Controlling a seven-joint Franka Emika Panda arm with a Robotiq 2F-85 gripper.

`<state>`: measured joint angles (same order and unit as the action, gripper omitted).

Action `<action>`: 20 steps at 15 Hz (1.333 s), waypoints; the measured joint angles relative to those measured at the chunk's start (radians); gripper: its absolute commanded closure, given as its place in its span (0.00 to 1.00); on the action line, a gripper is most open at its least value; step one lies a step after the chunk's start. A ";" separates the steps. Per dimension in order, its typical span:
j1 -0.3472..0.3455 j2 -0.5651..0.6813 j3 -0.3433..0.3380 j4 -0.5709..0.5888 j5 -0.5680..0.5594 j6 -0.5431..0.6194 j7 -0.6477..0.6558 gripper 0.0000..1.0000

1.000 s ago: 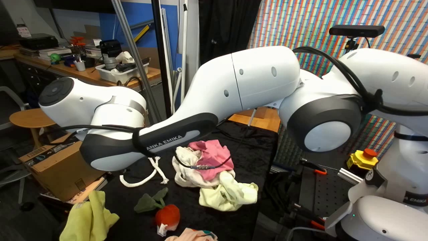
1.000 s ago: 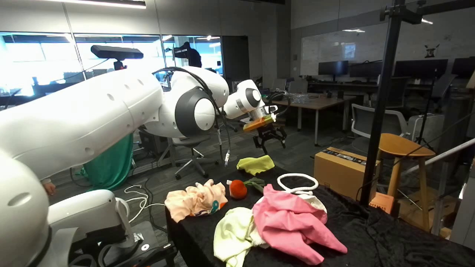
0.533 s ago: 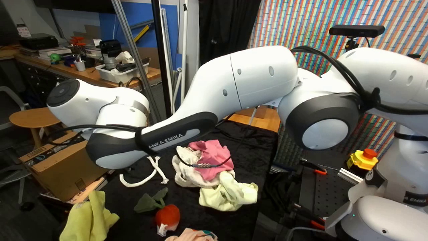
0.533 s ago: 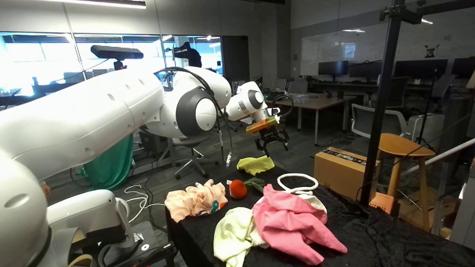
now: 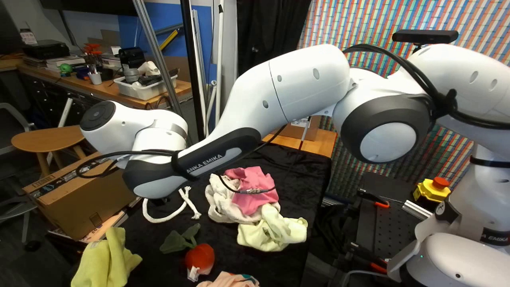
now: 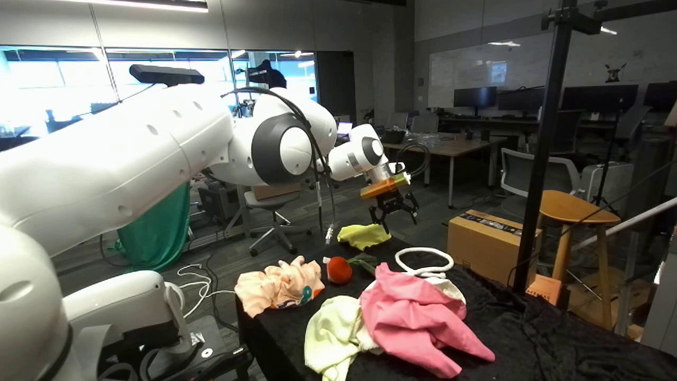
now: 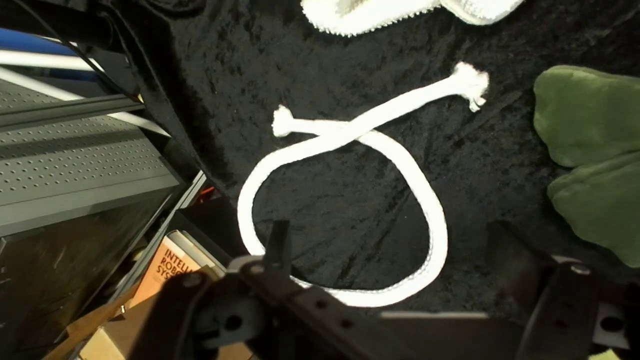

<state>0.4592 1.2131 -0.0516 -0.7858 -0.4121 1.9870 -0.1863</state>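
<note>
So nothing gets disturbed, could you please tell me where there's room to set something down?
Bare black tablecloth lies right of the pink cloth in an exterior view, and inside the rope loop. Crowded: white towel, pale-green cloth and pink cloth, bunched together.

The end effector (image 6: 401, 226) is black and the rope (image 7: 437, 225) beneath it white, on a black-draped counter (image 6: 555, 344). Farther from it are a yellow-green cloth (image 5: 105, 259), a red plush toy (image 5: 200, 256) with green leaves (image 7: 590, 115), a pink cloth (image 6: 412, 320), an off-white cloth (image 5: 221, 205), a pale-lime cloth (image 5: 271, 231) and a peach cloth (image 6: 280, 283) with a teal-and-orange print (image 6: 307, 294).
</note>
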 measured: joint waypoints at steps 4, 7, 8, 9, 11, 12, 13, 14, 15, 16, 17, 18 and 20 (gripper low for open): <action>-0.023 -0.075 0.000 -0.181 -0.009 0.137 -0.035 0.00; -0.027 -0.128 0.000 -0.318 -0.019 0.316 -0.034 0.00; -0.026 -0.146 0.000 -0.364 -0.020 0.371 -0.032 0.00; -0.024 -0.165 -0.001 -0.411 -0.021 0.427 -0.025 0.00; -0.018 -0.198 -0.004 -0.494 -0.023 0.517 -0.004 0.00; -0.016 -0.213 -0.005 -0.527 -0.024 0.553 0.009 0.00; -0.014 -0.227 -0.006 -0.560 -0.025 0.582 0.021 0.00; -0.013 -0.239 -0.004 -0.586 -0.027 0.607 0.033 0.00; -0.013 -0.250 -0.003 -0.611 -0.030 0.628 0.044 0.00; -0.013 -0.259 -0.001 -0.631 -0.034 0.645 0.046 0.00; -0.013 -0.268 0.001 -0.649 -0.038 0.661 0.046 0.00; -0.013 -0.277 0.002 -0.667 -0.044 0.675 0.045 0.00; -0.013 -0.287 0.008 -0.689 -0.059 0.694 0.037 0.00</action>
<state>0.4465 0.9260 -0.0432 -1.4749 -0.4707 2.6810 -0.1492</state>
